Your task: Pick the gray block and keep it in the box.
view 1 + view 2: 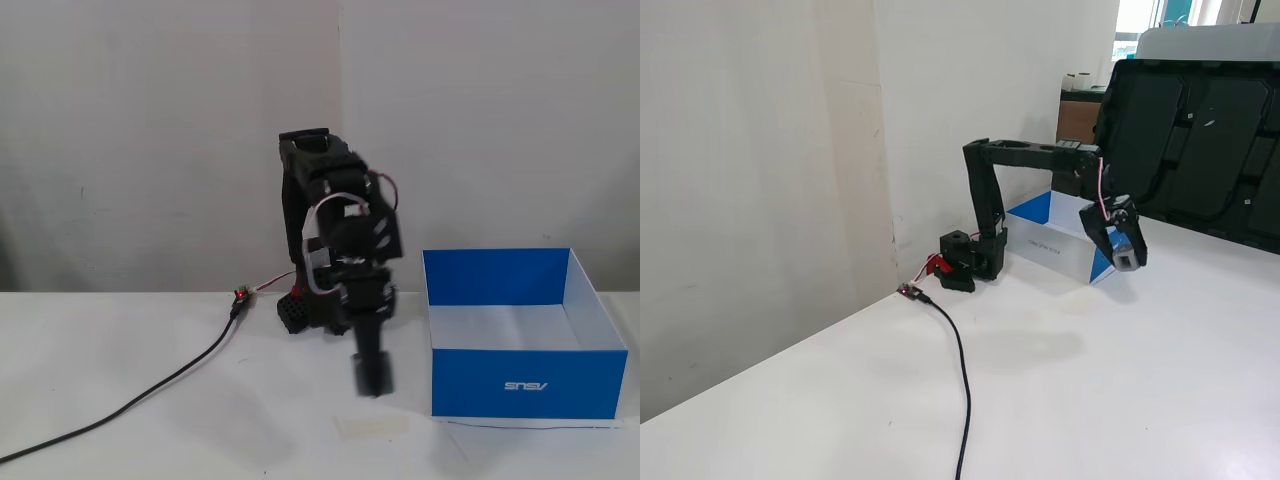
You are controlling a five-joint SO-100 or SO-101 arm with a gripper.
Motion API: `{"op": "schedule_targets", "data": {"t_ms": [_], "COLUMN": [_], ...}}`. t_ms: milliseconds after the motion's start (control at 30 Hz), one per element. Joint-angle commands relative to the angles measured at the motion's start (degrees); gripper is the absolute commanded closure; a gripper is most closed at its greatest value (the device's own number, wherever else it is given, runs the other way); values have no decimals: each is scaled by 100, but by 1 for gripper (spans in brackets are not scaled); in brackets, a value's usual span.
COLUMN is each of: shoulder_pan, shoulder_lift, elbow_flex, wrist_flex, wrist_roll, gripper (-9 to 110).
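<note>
My gripper [372,378] hangs fingers-down above the white table, a short way left of the box [520,385], which is bright blue and white both outside and inside. In the other fixed view the gripper [1125,258] is shut on a small gray block [1126,263] at its tips, held in the air in front of the box [1045,240]. In the first fixed view the dark fingers hide part of the block.
A black cable [150,392] runs from the arm's base across the table's left side; it also shows in the other fixed view [962,370]. A pale tape patch [375,427] lies under the gripper. A large black panel [1200,140] stands behind the box.
</note>
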Motion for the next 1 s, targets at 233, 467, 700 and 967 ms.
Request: {"op": "schedule_targets", "data": {"t_ms": [233, 467, 700, 967], "shoulder_pan": [-1942, -3164, -4184, -4860], "shoulder_lift": [492, 809, 905, 729], "elbow_flex": [-1318, -1081, -765, -510], "wrist_flex": [817, 800, 422, 132], "wrist_roll": [-536, -677, -624, -589], "gripper": [90, 90, 89, 89]}}
